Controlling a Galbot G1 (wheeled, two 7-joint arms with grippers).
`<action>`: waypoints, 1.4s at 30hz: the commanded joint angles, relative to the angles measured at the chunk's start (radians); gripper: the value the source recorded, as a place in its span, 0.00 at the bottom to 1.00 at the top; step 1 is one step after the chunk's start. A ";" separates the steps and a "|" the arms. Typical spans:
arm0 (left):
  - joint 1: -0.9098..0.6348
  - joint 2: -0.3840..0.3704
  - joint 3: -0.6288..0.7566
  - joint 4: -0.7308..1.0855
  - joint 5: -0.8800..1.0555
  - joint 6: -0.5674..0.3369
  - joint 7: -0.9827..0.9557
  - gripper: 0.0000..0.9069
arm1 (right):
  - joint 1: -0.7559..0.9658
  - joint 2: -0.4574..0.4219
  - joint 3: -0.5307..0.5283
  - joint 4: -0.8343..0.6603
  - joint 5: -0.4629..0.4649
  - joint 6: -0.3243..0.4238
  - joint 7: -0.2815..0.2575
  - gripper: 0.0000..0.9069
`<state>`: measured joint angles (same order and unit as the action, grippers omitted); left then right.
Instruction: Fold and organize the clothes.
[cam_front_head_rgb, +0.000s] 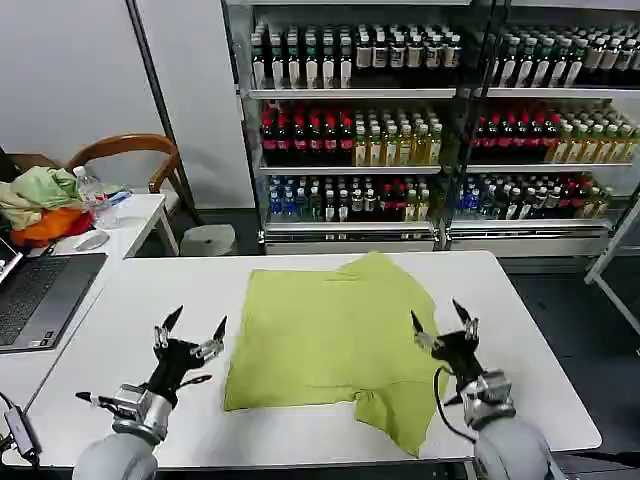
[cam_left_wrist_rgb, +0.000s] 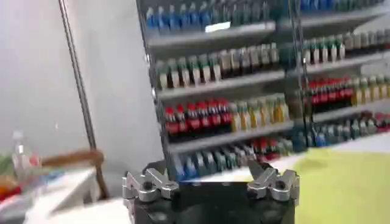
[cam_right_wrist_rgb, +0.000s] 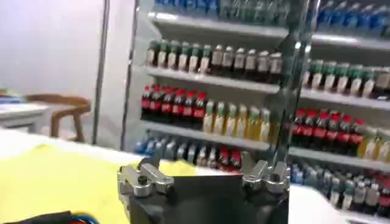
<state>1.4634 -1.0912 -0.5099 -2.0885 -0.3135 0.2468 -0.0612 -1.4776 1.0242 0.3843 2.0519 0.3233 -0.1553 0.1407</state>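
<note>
The clothes are one lime yellow-green T-shirt lying flat in the middle of the white table. A sleeve or corner hangs toward the front edge at its right. No print shows on the upper side. My left gripper is raised above the table just left of the shirt's left edge, open and holding nothing. My right gripper is raised over the shirt's right edge, open and holding nothing too. The shirt also appears beyond the left gripper in the left wrist view. In the right wrist view the shirt lies off to one side.
An open laptop sits on a side table to the left of the white table, with a cable near the white table's front left corner. Behind the laptop, the same side table holds a heap of pale green and orange cloth and a water bottle. Shelves of drink bottles stand behind the table.
</note>
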 joint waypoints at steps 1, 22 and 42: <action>0.115 0.004 0.006 -0.131 -0.055 0.195 -0.053 1.00 | -0.148 -0.035 0.001 0.074 0.026 -0.014 0.015 1.00; 0.138 -0.055 0.085 -0.030 -0.093 0.242 -0.102 1.00 | -0.305 -0.008 -0.034 0.081 -0.009 -0.037 0.082 1.00; 0.108 -0.069 0.110 0.047 -0.098 0.225 -0.157 0.06 | -0.274 -0.005 -0.061 0.057 0.080 -0.039 0.094 0.00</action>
<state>1.5699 -1.1589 -0.4086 -2.0624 -0.4055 0.4671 -0.2022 -1.7357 1.0187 0.3189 2.1075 0.3970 -0.1911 0.2226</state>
